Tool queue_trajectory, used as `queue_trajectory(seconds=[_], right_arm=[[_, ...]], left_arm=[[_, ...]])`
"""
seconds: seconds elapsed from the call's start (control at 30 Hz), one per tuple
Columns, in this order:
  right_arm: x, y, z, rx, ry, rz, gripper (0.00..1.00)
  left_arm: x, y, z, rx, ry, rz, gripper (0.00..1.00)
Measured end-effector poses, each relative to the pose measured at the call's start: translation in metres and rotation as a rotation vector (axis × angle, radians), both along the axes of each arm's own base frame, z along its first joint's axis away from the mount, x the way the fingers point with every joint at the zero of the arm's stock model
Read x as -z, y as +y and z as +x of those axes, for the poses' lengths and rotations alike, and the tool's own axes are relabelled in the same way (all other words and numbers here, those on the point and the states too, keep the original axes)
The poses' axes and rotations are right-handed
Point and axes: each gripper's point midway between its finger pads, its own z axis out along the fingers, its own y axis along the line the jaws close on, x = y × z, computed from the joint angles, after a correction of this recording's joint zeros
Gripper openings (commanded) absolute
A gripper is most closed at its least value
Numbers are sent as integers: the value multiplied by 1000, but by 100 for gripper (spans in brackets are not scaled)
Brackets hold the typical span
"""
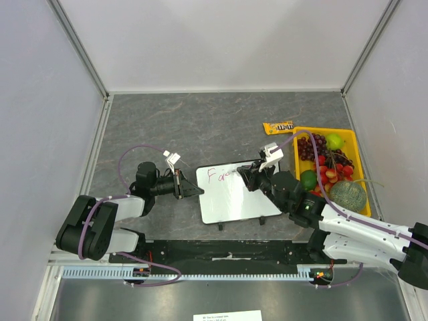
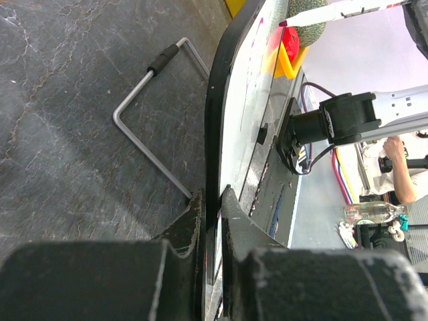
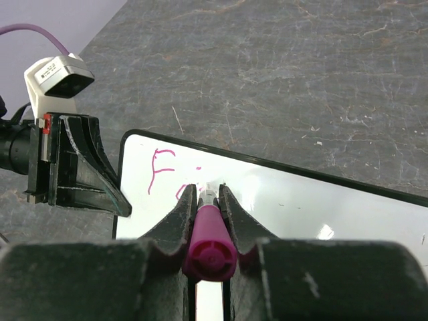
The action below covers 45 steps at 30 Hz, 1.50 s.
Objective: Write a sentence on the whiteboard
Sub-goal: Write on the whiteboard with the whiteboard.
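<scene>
The whiteboard [image 1: 241,200] lies on the dark table between my two arms. My left gripper [image 1: 198,190] is shut on its left edge; in the left wrist view the fingers [image 2: 194,217] pinch the thin black frame [image 2: 215,120]. My right gripper [image 1: 245,175] hovers over the board's upper middle, shut on a magenta marker [image 3: 208,237]. The marker's tip touches the white surface [image 3: 314,200]. The sentence [image 3: 158,170] stands as a pink "F", an "a" and the start of a third letter, partly hidden behind my right fingers.
A yellow tray [image 1: 324,131] at the right holds grapes, strawberries, limes and a melon [image 1: 348,195]. An orange candy packet [image 1: 278,126] lies just left of its back left corner. A bent wire leg [image 2: 144,127] of the board rests on the table. Grey walls enclose three sides.
</scene>
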Motion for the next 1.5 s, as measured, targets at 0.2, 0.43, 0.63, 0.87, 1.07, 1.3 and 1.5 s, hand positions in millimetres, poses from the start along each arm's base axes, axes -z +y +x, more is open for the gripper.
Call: queue_trajectory(seconds=[0.2,0.43,0.63,0.87,1.07,1.3,1.5], right_arm=[[-6,0,1,0,-16,12,0],[2,2,2,1,-3,-8,0],[3,2,2,1,-1,-10,0],[7,-2,-1,0,8,-4,0],[14,-2,-7,-17,28,10,0],[19,-2,-11,-32,44,22,0],[19,-7,-13,-26,45,18,0]], left_arm=[[0,0,0,0,0,0,2],[0,0,0,0,0,0,2],[0,0,0,0,0,0,2],[0,0,0,0,1,0,2],[0,0,0,0,0,0,2],[0,0,0,0,1,1,2],[0,0,0,0,1,0,2]])
